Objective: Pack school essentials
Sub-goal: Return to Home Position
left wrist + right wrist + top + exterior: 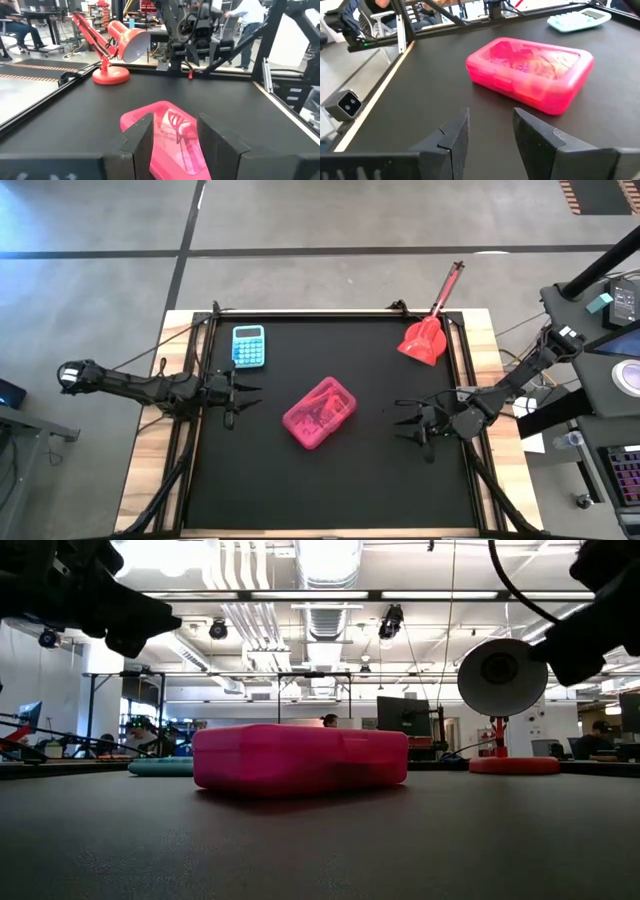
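A pink translucent pencil case [320,412] lies shut on the black mat, its flat underside on the mat; faint shapes show through its lid [530,62]. The loose pencils, scissors, eraser and crayon box are not seen outside it. My left gripper [250,398] hovers open to the case's left, above the mat, and in its wrist view the case [167,132] lies beyond its fingers. My right gripper [402,423] hovers open to the case's right.
A light-blue calculator [249,345] lies near the mat's far left corner. A red desk lamp [428,330] stands at the far right corner, its arm reaching past the table's far edge. Bare black mat [330,490] stretches along the near side. People sit in the room beyond.
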Robot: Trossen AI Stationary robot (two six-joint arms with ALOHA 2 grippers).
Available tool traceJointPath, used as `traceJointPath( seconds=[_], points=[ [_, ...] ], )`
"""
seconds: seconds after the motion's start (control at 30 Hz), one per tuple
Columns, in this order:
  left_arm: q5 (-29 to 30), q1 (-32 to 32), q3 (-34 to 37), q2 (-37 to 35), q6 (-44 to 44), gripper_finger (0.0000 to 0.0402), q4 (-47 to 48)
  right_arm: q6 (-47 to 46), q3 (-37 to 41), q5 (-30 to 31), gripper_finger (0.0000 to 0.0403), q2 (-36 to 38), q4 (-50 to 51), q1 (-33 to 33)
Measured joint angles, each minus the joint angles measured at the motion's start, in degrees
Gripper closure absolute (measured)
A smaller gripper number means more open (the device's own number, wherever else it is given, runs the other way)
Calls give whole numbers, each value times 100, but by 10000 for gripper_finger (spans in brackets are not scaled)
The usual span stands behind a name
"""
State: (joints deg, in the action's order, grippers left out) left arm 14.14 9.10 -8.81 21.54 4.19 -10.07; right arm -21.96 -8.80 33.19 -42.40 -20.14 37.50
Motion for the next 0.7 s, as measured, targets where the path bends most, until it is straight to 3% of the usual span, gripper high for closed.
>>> traceJointPath(
  seconds=[0.4,0.7],
  points=[
    [313,0,275,-349,9,267,5,205,750,146,266,1229,-29,0],
    [313,0,283,-201,141,267,0,804,804,146,269,1730,10,0]
  ],
)
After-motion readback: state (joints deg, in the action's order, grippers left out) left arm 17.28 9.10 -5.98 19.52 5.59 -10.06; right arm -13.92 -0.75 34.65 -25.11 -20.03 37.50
